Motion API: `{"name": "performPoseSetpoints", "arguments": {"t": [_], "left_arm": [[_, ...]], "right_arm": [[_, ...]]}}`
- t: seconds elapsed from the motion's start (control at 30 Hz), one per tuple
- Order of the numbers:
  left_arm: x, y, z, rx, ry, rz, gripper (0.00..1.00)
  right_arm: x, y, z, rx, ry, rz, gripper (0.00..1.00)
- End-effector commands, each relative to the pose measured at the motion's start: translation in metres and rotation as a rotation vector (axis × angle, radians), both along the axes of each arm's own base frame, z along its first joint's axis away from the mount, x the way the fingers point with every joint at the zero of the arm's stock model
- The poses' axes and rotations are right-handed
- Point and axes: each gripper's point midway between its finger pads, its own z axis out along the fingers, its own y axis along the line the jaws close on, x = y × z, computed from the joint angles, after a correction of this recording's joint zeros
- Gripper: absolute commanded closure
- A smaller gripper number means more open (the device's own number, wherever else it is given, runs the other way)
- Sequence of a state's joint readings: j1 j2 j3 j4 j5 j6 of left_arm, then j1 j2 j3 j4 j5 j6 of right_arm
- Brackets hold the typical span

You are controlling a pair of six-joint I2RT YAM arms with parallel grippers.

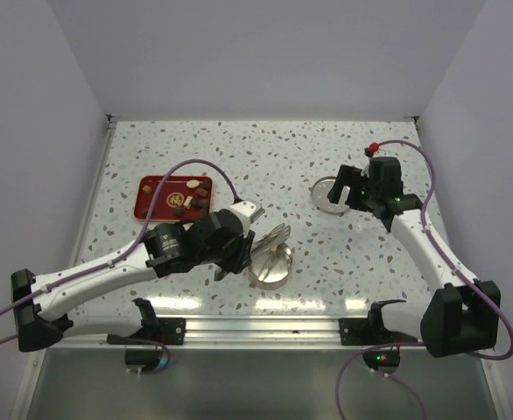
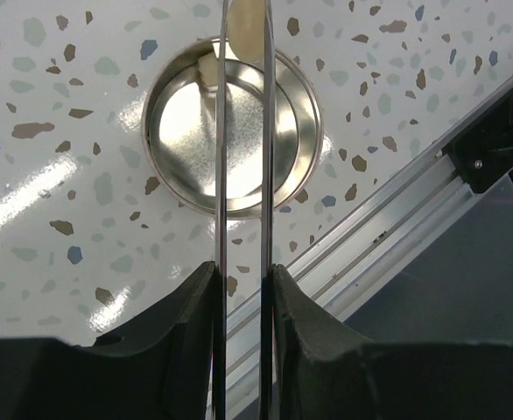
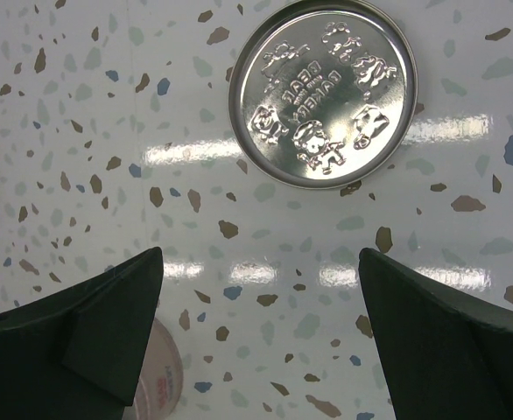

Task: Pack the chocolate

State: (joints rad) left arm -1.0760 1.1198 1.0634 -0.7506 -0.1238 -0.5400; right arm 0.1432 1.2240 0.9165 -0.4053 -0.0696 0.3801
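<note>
chocolates [image 1: 192,185]: roughly eight, hard to count; tray [image 1: 151,206]: one; tin [image 2: 302,114]: one; lid [image 3: 322,92]: one; tweezers [image 2: 222,175]: one

You have one piece of lettering to check. It is embossed on the round tin lid [image 3: 322,92], which lies in the right half of the worktop [image 3: 81,131], nearer its far edge than its near edge. Two short lines of capitals cross the lid's middle, ringed by raised bear-like figures. In the right wrist view they stand upside down, and you cannot read the words with certainty. At the bottom left of that view, a pale round disc [image 3: 167,385] carries tiny red print, too small to read.
</note>
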Motion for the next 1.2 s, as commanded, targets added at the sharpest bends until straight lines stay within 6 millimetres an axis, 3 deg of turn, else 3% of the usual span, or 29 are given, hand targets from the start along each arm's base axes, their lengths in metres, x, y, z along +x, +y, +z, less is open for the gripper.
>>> {"name": "performPoseSetpoints", "arguments": {"t": [0.0, 0.2, 0.37, 0.6, 1.17], "left_arm": [[-0.011, -0.001, 0.008, -0.017, 0.018, 0.041, 0.72], [-0.025, 0.005, -0.002, 0.010, 0.044, 0.048, 0.72], [-0.024, 0.004, -0.003, 0.029, 0.032, 0.046, 0.71], [-0.027, 0.003, -0.005, 0.047, 0.032, 0.038, 0.61], [-0.024, 0.003, 0.001, 0.038, 0.019, 0.053, 0.60]], "right_arm": [[0.007, -0.003, 0.017, -0.016, -0.040, -0.003, 0.03], [0.006, -0.003, 0.014, -0.015, -0.032, -0.005, 0.04], [0.006, -0.002, 0.012, -0.014, -0.030, -0.004, 0.04], [0.005, -0.002, 0.011, -0.014, -0.029, -0.002, 0.03], [0.005, -0.002, 0.010, -0.011, -0.025, -0.003, 0.03]]}}
